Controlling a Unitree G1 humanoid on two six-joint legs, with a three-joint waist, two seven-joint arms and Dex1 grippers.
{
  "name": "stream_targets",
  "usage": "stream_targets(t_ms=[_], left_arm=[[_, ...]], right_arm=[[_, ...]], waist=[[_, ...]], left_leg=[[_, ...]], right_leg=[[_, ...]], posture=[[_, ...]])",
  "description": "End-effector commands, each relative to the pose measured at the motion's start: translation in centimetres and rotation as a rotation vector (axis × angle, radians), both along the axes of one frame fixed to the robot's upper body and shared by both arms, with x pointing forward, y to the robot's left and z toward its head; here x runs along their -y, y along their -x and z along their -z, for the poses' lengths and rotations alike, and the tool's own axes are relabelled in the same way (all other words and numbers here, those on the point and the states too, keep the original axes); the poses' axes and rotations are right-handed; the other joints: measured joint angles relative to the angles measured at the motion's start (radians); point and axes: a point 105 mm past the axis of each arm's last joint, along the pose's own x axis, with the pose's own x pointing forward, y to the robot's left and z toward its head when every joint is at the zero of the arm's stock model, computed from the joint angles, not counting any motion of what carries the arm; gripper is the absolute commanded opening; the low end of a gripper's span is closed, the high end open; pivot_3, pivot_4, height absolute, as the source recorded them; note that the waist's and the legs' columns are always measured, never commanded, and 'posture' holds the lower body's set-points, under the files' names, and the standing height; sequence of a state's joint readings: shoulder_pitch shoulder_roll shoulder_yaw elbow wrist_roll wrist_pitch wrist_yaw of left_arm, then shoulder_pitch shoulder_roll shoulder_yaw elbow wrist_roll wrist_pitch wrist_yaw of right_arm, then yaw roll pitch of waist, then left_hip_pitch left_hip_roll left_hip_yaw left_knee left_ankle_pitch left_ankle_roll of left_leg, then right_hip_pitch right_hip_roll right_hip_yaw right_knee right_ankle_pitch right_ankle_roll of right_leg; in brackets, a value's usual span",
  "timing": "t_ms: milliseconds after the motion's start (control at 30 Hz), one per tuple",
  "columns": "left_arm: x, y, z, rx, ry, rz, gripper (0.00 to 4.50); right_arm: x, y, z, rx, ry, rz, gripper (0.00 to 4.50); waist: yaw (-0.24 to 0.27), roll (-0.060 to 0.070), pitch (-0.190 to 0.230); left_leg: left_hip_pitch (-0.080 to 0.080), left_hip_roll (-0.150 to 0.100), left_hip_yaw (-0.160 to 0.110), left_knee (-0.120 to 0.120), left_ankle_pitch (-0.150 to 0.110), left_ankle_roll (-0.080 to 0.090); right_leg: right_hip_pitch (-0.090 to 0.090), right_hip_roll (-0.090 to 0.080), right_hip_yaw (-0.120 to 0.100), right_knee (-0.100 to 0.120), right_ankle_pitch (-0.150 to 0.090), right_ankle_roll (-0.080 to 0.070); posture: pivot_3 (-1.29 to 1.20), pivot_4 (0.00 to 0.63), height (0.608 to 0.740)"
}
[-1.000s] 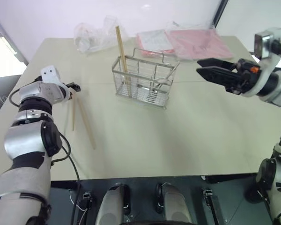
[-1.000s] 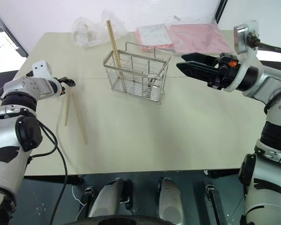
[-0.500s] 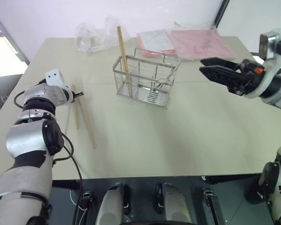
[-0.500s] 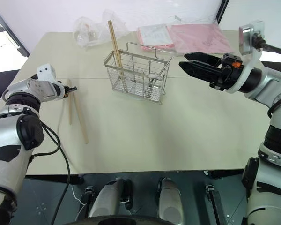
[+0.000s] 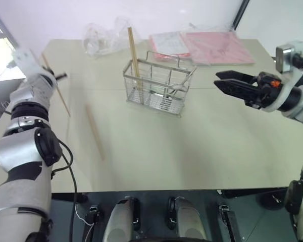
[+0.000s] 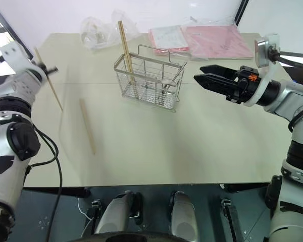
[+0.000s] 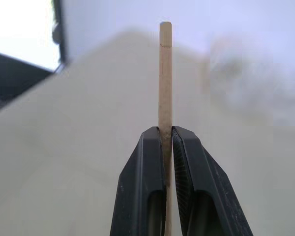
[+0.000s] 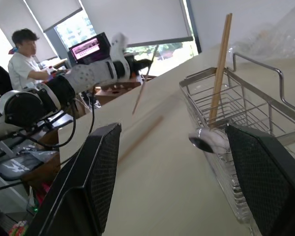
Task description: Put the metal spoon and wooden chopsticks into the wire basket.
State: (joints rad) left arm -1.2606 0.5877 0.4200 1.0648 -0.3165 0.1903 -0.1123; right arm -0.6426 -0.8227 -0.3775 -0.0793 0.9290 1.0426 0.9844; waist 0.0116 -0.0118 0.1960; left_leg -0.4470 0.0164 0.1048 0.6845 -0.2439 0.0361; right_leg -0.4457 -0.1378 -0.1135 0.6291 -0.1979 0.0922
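Your left end effector (image 7: 166,147) is pinching one chopstick (image 6: 49,82) between its pressed fingers, and it holds this stick in the air above the left edge of the worktop (image 5: 202,146), well apart from the basket (image 5: 157,85). Your right end effector (image 5: 227,83) is spread and carries nothing; it hangs over the right side of the worktop, pointing toward the basket.

I judge the task to be about half done. Two chopsticks stand upright in the left end of the basket, taller than the rim. The spoon (image 8: 206,140) is in the basket too, its bowl leaning on the rim at the right end. What is left: the stick in your grip has to go into the basket, and one more chopstick (image 5: 95,132) lies flat on the worktop, between the left edge and the basket.

Around the work, crumpled clear bags (image 5: 102,38) lie near the far left corner, and flat pink bags (image 5: 212,45) lie along the far edge behind the basket. Nothing stands on the way from your left end effector to the basket. The upright sticks and the wire handle (image 5: 164,55) take some room at the top, so I think you should choose a free compartment. A person (image 8: 24,61) sits in the room behind the worktop, far from it.
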Motion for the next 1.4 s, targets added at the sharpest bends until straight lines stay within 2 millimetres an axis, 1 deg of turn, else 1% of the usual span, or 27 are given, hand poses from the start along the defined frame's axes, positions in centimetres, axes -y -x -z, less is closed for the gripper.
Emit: stream_targets(t_ms=[33,67,133,200,233,333,400,467,567,667,767,900,1033,1133,1200,1233,1367,1400], left_arm=[[5.0,2.7,-10.0,0.421,-0.040,0.227,0.03],[6.8,3.4,-11.3,0.479,-0.042,0.301,0.03],[10.3,4.6,-13.3,0.550,-0.044,0.443,0.03],[13.8,5.3,-14.3,0.581,-0.087,0.559,0.03],[15.5,5.3,-14.3,0.584,-0.121,0.607,0.03],[18.0,5.0,-13.6,0.574,-0.179,0.667,0.03],[19.5,4.1,-12.3,0.549,-0.207,0.690,0.03],[21.0,3.0,-10.5,0.512,-0.217,0.706,0.03],[22.1,2.2,-8.7,0.493,-0.250,0.704,0.03],[22.9,1.6,-7.0,0.491,-0.239,0.688,0.03],[23.5,1.6,-5.9,0.522,-0.265,0.642,0.03],[23.4,1.5,-4.9,0.532,-0.297,0.589,0.03],[23.1,1.4,-2.7,0.517,-0.344,0.542,0.03],[23.0,1.7,-2.1,0.522,-0.369,0.507,0.03],[23.0,2.2,-2.1,0.540,-0.338,0.502,0.82],[23.1,2.5,-2.1,0.545,-0.329,0.502,1.12],[22.9,3.3,-2.1,0.544,-0.291,0.494,3.09],[22.8,3.6,-2.1,0.540,-0.281,0.496,3.70]], right_arm=[[0.0,1.3,-0.8,0.051,0.045,-0.026,3.48],[0.1,1.5,-0.7,0.047,0.053,-0.029,3.48],[0.1,1.7,-0.5,0.040,0.059,-0.029,3.48],[0.2,1.8,-0.4,0.037,0.063,-0.023,3.48],[0.2,1.8,-0.3,0.037,0.064,-0.017,3.48],[0.2,1.8,-0.3,0.038,0.059,-0.010,3.48],[0.1,2.0,-0.4,0.042,0.049,-0.001,3.48],[0.3,2.2,-0.4,0.042,0.040,0.013,3.48],[0.4,2.4,-0.4,0.040,0.030,0.030,3.48],[0.5,2.8,-0.5,0.038,0.017,0.042,3.48],[0.6,2.9,-0.7,0.036,0.003,0.055,3.48],[0.5,3.2,-0.9,0.035,-0.002,0.065,3.48],[0.8,3.1,-1.1,0.030,-0.012,0.082,3.48],[0.9,2.9,-1.2,0.026,-0.020,0.091,3.48],[0.9,2.7,-1.2,0.023,-0.018,0.096,3.48],[1.0,2.7,-1.2,0.022,-0.018,0.097,3.48],[1.1,2.3,-1.4,0.017,-0.033,0.100,3.48],[1.2,2.1,-1.4,0.015,-0.038,0.102,3.48]], waist=[[0.007,0.000,0.000],[0.007,0.000,0.000],[0.004,0.000,0.000],[0.002,0.000,0.000],[0.002,0.000,0.000],[0.001,0.000,0.000],[-0.001,0.000,0.000],[0.001,0.000,0.000],[0.002,0.000,0.000],[0.002,0.000,0.000],[0.003,0.000,0.000],[0.003,0.000,0.000],[0.002,0.000,0.000],[0.002,0.000,0.000],[0.002,0.000,0.000],[0.004,0.000,0.000],[0.003,0.000,0.000],[0.003,0.000,0.000]], left_leg=[[0.000,0.000,0.000,0.000,0.000,0.000],[0.000,-0.001,0.000,0.000,0.000,-0.001],[0.000,-0.001,0.000,0.000,0.001,0.000],[0.000,-0.001,0.001,0.001,0.002,0.002],[0.000,-0.001,0.001,0.001,0.002,0.003],[0.002,0.000,0.001,0.001,0.000,0.007],[0.003,0.000,0.001,0.001,0.000,0.007],[0.002,0.001,0.000,0.001,0.000,0.007],[0.002,0.000,0.001,0.001,0.000,0.008],[0.001,0.000,0.001,0.001,-0.001,0.008],[0.001,0.000,0.000,0.001,-0.001,0.009],[0.001,0.000,0.000,0.001,-0.001,0.009],[0.001,0.001,0.000,0.001,-0.001,0.009],[0.001,0.001,0.000,0.001,-0.001,0.009],[0.001,0.001,0.000,0.001,-0.001,0.009],[0.001,0.001,0.000,0.001,-0.001,0.009],[0.000,0.000,-0.001,0.002,-0.001,0.010],[0.000,0.000,0.000,0.002,-0.001,0.010]], right_leg=[[0.000,0.000,0.000,-0.001,0.000,0.000],[0.001,-0.001,0.000,-0.001,0.000,0.000],[0.002,-0.001,0.000,-0.002,0.000,0.000],[0.002,0.000,0.000,-0.002,0.001,0.001],[0.002,0.000,0.000,-0.002,0.001,0.001],[0.003,0.002,0.000,-0.001,0.001,0.001],[0.003,0.003,0.000,0.000,0.001,0.001],[0.003,0.003,0.000,0.000,0.000,0.001],[0.003,0.003,0.000,-0.001,0.000,0.001],[0.003,0.002,0.000,-0.001,0.000,0.001],[0.003,0.002,0.000,-0.001,0.001,0.001],[0.003,0.002,0.000,-0.001,0.001,0.001],[0.003,0.002,0.000,-0.001,0.001,0.001],[0.003,0.002,0.000,-0.001,0.001,0.001],[0.003,0.002,0.000,-0.001,0.001,0.001],[0.002,0.002,0.000,-0.001,0.001,0.001],[0.002,0.002,0.000,-0.001,0.001,0.001],[0.003,0.002,0.000,-0.001,0.001,0.001]], posture=[[0.00,0.150,0.699],[0.00,0.150,0.699],[0.00,0.150,0.699],[0.00,0.150,0.699],[0.00,0.150,0.699],[0.00,0.150,0.699],[0.00,0.150,0.699],[0.00,0.150,0.699],[0.00,0.150,0.699],[0.00,0.150,0.699],[0.00,0.150,0.699],[0.00,0.150,0.699],[0.00,0.150,0.699],[0.00,0.150,0.699],[0.00,0.150,0.699],[0.00,0.150,0.699],[0.00,0.150,0.699],[0.00,0.150,0.699]])
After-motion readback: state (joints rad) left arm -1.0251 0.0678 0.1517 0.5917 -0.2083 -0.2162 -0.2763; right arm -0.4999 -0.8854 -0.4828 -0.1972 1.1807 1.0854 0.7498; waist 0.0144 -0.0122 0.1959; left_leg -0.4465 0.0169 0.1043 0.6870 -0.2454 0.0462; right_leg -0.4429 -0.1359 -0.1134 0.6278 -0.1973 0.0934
